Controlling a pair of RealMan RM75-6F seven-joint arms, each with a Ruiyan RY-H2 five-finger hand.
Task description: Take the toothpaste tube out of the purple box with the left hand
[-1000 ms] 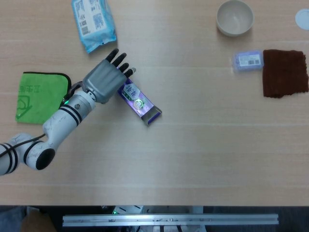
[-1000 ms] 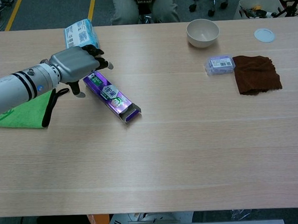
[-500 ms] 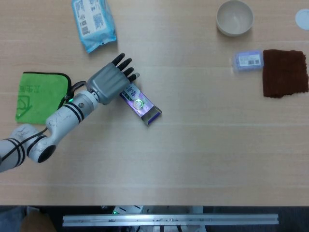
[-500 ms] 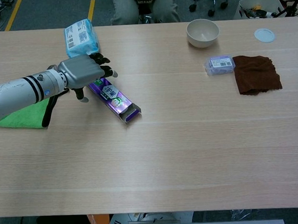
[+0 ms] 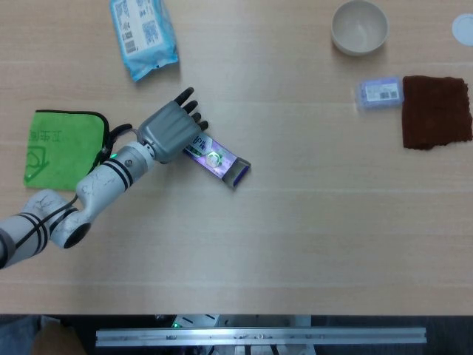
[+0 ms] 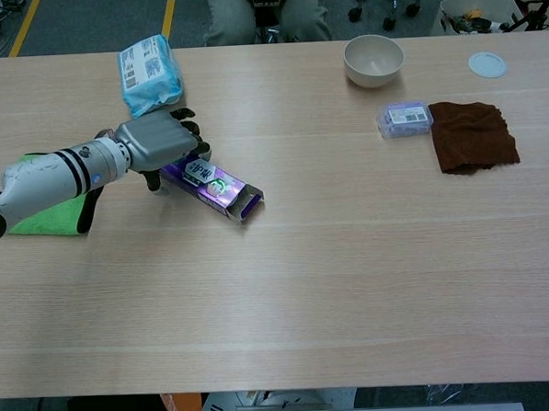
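Table (image 5: 310,244): pale wood, and everything named here lies on it.
Left arm (image 5: 89,192): comes in from the lower left of the head view, forearm low over the tabletop, ending at the near end of the purple box.
Green cloth (image 5: 59,144): just beside the forearm, on its outer side, clear of the box.
Blue packet (image 5: 144,33): beyond the hand toward the far edge, apart from the box.
Purple box (image 5: 218,161): lies flat on the table's left half, long axis running from under the hand down and to the right in the head view; the far end, with its flap, looks open (clearer in the chest view (image 6: 214,186)).
Left hand (image 5: 171,132): rests palm down on the box's near end, fingers (image 5: 194,118) partly curled and closing on it; whether they clamp the box or only press on it cannot be told.
Toothpaste tube: not visible, so judged to be inside the box.
Key relation: the open end points away from the hand, so the way out for the tube lies along the box's long axis at the end farthest from the fingers (the hand would have to reach that end, or tip the box toward it).
Right hand: in neither view, so the left is the only hand near the box.
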